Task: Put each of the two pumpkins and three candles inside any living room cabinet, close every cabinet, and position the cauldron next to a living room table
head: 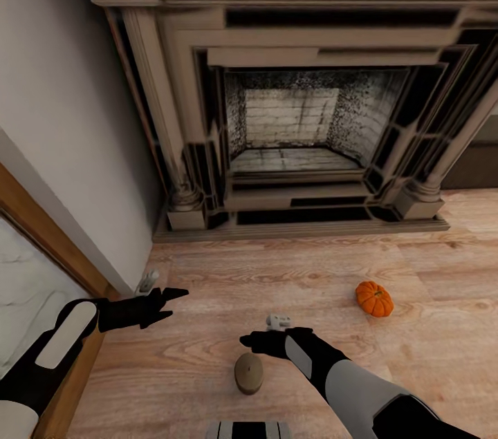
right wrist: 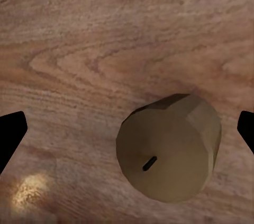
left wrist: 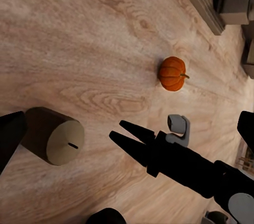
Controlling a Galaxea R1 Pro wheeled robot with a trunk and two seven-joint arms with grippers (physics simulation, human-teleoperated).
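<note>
1 candle (head: 248, 373) stands upright on the wooden floor (head: 290, 273) just in front of me, a short stubby cylinder in tan-beige with a flat pale top and a small dark wick at its centre. In my right wrist view the candle (right wrist: 168, 148) sits between my 2 spread fingertips, touching neither, so my right gripper (head: 253, 340) is wide apart and empty, hovering above the candle. In my left wrist view the candle (left wrist: 53, 136) shows a darker brown side wall and a lighter top.

1 pumpkin (head: 374, 299) rests on the floor off to my right, well apart from the candle, nearer the fireplace (head: 297, 121). It is small, round, bright orange and ribbed, with a short dark stem; my left wrist view shows the pumpkin (left wrist: 172, 73) lying with the stem pointing sideways.

My left gripper (head: 173, 304) is held out over the floor near the wall (head: 62, 93), its 2 dark fingers parted and holding nothing. My left wrist view also catches my right gripper (left wrist: 123, 131) with its fingers apart.

The fireplace is a pale stone surround with a sooty brick interior. I can read no writing, brand or label on anything.
</note>
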